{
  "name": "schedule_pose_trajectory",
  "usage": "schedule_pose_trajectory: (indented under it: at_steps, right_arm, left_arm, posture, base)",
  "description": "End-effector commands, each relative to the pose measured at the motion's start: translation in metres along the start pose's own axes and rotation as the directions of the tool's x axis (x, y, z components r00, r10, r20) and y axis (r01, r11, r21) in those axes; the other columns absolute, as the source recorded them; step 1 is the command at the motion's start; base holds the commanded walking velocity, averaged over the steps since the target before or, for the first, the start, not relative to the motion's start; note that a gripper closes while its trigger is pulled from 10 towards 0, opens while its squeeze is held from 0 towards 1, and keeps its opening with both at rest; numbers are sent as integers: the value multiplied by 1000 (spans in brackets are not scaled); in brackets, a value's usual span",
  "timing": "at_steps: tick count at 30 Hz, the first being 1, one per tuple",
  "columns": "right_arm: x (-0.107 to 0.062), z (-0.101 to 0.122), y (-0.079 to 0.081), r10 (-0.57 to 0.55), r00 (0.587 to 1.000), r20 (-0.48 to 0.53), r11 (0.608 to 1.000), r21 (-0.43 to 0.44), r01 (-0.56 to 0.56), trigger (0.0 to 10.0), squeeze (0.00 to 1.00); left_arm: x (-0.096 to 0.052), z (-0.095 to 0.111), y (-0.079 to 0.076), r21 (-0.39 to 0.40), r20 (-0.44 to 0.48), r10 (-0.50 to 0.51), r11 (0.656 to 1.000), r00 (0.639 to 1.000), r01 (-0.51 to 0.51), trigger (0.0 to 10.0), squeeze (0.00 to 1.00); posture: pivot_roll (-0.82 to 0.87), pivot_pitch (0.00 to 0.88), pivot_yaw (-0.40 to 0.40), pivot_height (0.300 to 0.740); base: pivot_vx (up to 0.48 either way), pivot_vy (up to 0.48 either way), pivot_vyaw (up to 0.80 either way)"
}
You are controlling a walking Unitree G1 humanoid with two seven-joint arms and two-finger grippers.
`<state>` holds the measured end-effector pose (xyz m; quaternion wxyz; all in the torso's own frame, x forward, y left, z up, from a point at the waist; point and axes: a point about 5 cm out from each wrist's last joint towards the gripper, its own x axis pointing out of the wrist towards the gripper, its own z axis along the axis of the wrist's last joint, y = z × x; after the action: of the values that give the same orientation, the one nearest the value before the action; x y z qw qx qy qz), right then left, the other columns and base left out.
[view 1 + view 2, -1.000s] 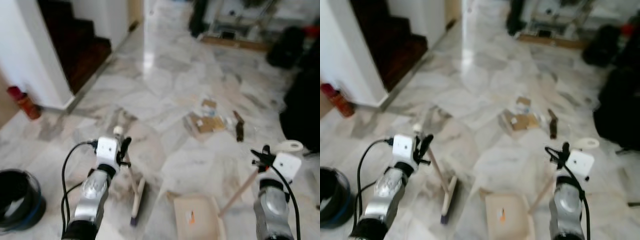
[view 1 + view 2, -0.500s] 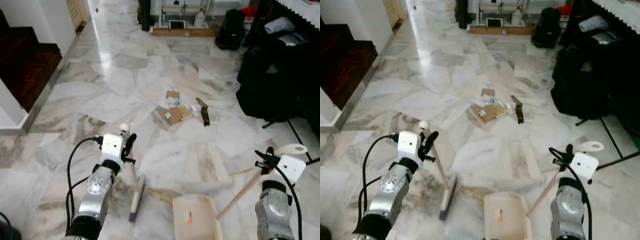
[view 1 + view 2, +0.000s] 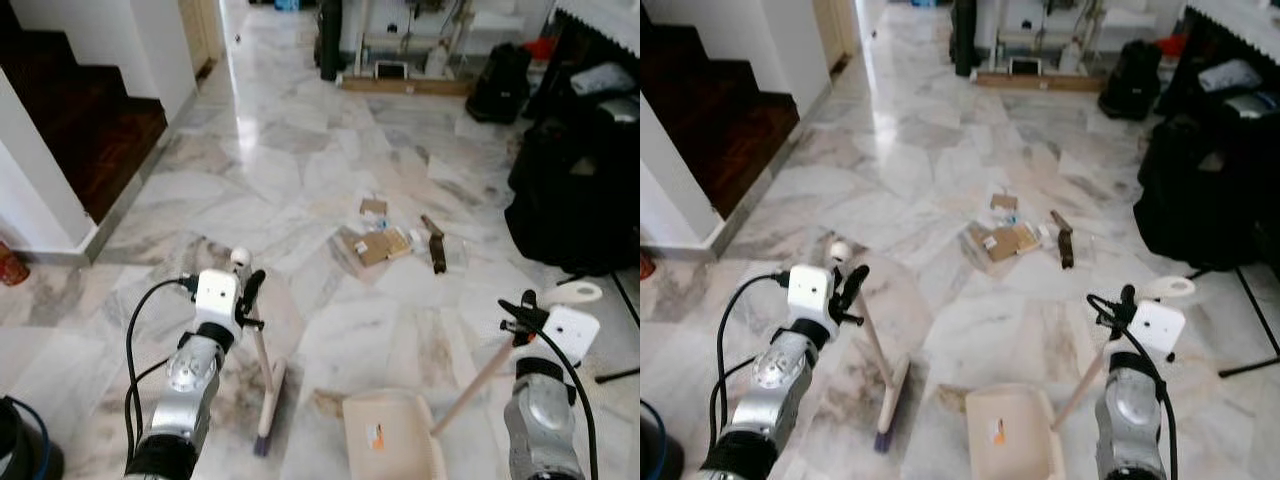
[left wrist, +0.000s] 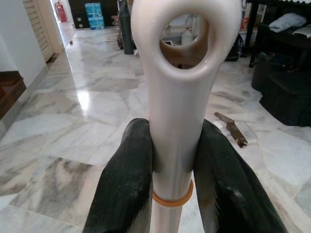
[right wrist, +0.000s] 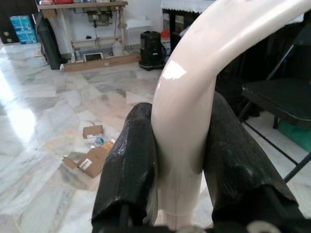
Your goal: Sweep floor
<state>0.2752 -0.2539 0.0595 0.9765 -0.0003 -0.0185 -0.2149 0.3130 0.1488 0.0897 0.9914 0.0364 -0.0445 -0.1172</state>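
**Broom and dustpan held over a marble floor, litter ahead**

A small heap of litter lies in the middle of the grey-veined white marble floor (image 3: 300, 170): flattened brown cardboard scraps (image 3: 377, 243) with a smaller brown box piece (image 3: 373, 207) just beyond them, and one dark brown stick-like piece (image 3: 435, 245) beside them on the robot's right. To the right, a mass of black bags (image 3: 575, 190) crowds the floor edge, with thin black stand legs (image 3: 1252, 340) reaching out from under it. On the left, one dark wooden staircase (image 3: 85, 120) rises beside a white wall. One black bin (image 3: 22, 450) sits at the lower left corner, and one red cylinder (image 3: 8, 265) stands against the wall base. Far down the hall stands a workbench with clutter beneath it.

The left gripper (image 4: 172, 179) pinches the cream long-handled broom (image 3: 262, 365) just below its ring-shaped hanging end, fingers pressed against both sides of the shaft; the broom head rests on the floor between the two arms. The right gripper (image 5: 177, 160) clamps the curved pale handle of the cream plastic dustpan (image 3: 392, 435), whose pan sits on the floor near the broom head, well short of the litter.
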Motion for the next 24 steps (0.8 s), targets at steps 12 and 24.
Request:
schedule_pose_trajectory:
  at_steps: [12,24]
  right_arm:
    - [5,10,0,8,999,47,1000,-25,-7,10000,0]
    - [5,9,0,0,999,45,1000,0,0,10000,0]
  left_arm:
    - [2,4,2,-4,29,17,1000,999,-17,10000,0]
    - [2,5,2,-5,32,23,1000,999,-23,10000,0]
  posture:
    - [80,59,-21,740]
    - [82,64,-23,740]
  base:
    - [317,0,0]
    - [323,0,0]
